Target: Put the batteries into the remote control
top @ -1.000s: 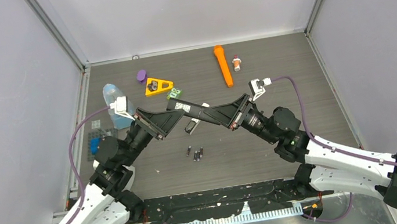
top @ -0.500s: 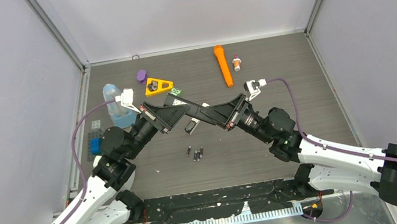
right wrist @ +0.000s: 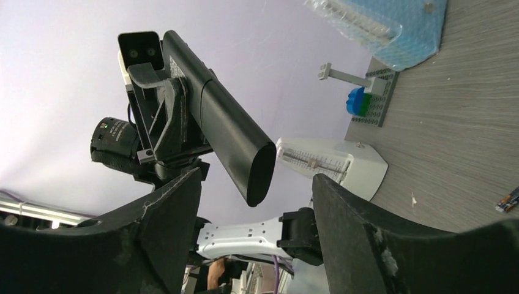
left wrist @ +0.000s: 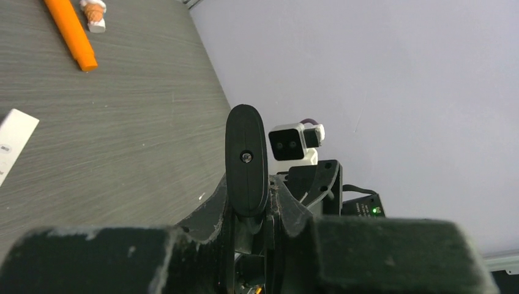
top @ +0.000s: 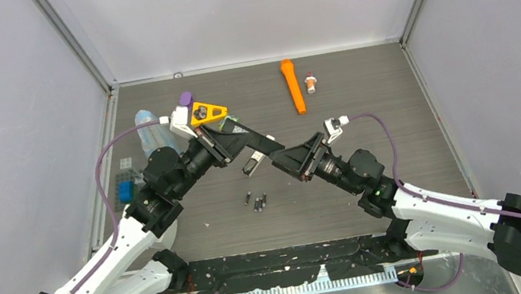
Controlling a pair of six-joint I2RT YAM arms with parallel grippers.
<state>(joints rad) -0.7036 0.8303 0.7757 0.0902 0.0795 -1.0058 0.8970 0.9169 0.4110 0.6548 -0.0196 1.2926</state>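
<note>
**Top external view.** The left gripper holds a black case that reaches towards the right gripper's tip at the centre of the frame. From this height the jaw gaps cannot be read. The remote control lies on the table just below the left gripper's fingers and just left of the right gripper's tip. Neither gripper touches it. The batteries lie in a small cluster lower down, near the remote control but apart from it and from both grippers. An orange stick lies at the upper centre.

**Left wrist view.** The left gripper's 2 fingers show along the bottom edge, closed on the black case. The remote control shows at the left edge, flat on the table and clear of the fingers. The orange stick is at the upper left.

**Right wrist view.** The right gripper has its jaws wide apart, 1 finger at the lower left and 1 at the lower right, and it grips nothing. The black case in the left gripper appears as 1 black bar in the gap, touching neither finger. The batteries show only as a dark end at the right edge.
</note>
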